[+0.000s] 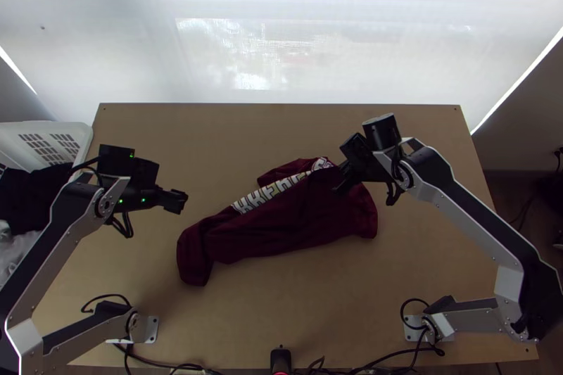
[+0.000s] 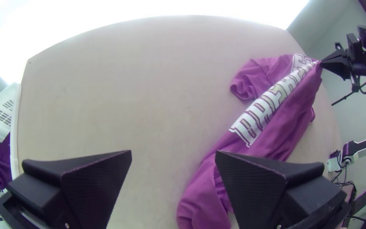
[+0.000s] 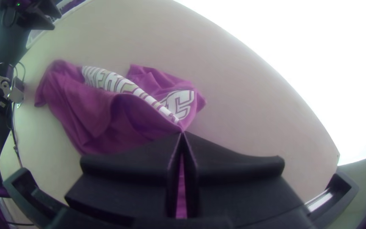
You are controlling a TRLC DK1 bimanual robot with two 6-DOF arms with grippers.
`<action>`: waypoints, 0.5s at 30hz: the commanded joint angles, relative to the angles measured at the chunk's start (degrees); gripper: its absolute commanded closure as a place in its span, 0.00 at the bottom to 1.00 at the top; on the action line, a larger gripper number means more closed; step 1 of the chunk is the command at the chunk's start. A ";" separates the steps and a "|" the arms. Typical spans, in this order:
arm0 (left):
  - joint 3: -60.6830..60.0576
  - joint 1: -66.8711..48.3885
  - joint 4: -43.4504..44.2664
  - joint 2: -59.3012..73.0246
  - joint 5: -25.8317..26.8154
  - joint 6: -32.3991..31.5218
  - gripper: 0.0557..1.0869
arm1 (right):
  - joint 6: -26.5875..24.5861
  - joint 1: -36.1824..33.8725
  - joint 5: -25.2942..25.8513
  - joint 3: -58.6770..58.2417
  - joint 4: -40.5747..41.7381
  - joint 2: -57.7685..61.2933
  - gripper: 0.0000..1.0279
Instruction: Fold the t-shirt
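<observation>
One t-shirt (image 1: 281,231): bunched across the table (image 1: 211,129), eight o'clock to two.
Right claw (image 3: 182,132): clamped on its cloth, near two.
Left claw (image 2: 173,153): apart, ten o'clock.
Fold: spreading first, I'd guess; left claw should next catch the eight-o'clock end.

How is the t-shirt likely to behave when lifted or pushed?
The t-shirt is probably floppy: it drapes in soft folds from the small pinch of the right gripper. Pushed, it would likely bunch up rather than slide flat, since its loose cloth already lies rumpled on the table. Breakage seems unlikely with soft cloth.
</observation>
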 commanded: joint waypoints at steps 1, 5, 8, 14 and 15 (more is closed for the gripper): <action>8.01 -4.43 3.08 12.29 -0.02 -0.28 0.07 | -0.14 0.06 1.29 -5.72 -4.79 -7.75 0.97; 13.55 -7.50 3.08 17.22 0.07 -1.42 0.07 | 0.83 0.49 1.82 -9.33 -8.92 -13.20 0.97; 14.69 -10.58 3.00 17.92 0.42 -2.30 0.07 | 1.01 0.06 1.82 -14.25 -11.74 -17.33 0.97; 14.60 -18.49 -1.13 16.60 3.58 -2.39 0.07 | 1.01 -0.91 1.91 -22.95 -12.35 -21.99 0.97; 14.51 -20.25 -2.45 16.25 4.55 -2.12 0.07 | 1.01 -1.18 1.91 -23.39 -12.26 -21.99 0.97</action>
